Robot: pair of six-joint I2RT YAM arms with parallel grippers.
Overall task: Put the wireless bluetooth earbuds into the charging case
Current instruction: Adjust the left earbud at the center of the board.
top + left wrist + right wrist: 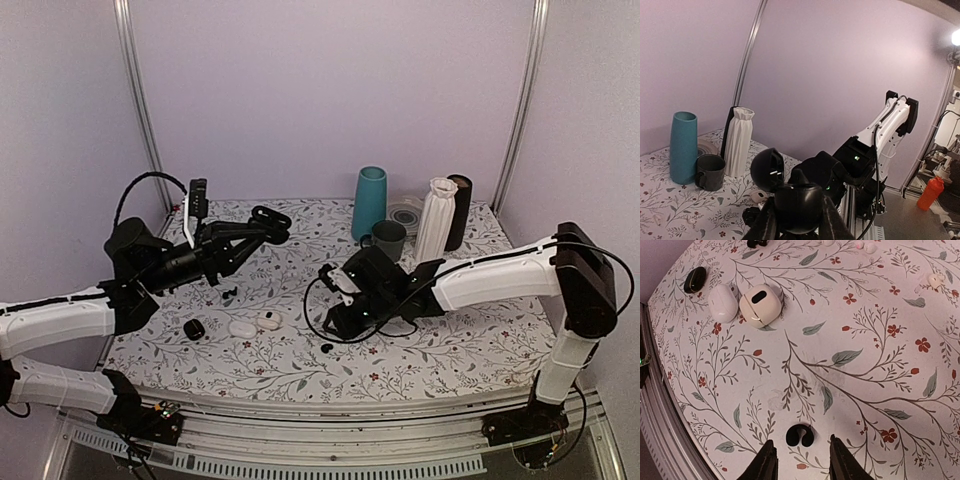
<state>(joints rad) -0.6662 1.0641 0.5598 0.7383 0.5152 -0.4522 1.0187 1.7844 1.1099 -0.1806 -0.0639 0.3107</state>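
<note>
Floral-print tablecloth (450,345) enclosed by pale lilac walls (330,90), with a teal vase (370,200), grey mug (388,240) and white ribbed vase (437,220) at the rear. The right gripper (801,452), fingers parted, hangs just over one black earbud (800,435) lying on the cloth. The raised left gripper (799,220) clasps the open black charging case (797,202).

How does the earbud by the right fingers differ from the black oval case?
The earbud is much smaller than the black oval case. The earbud is notched like a bean; the case is a smooth oval. The earbud lies alone; the case sits beside a white case. Both are glossy black.
</note>
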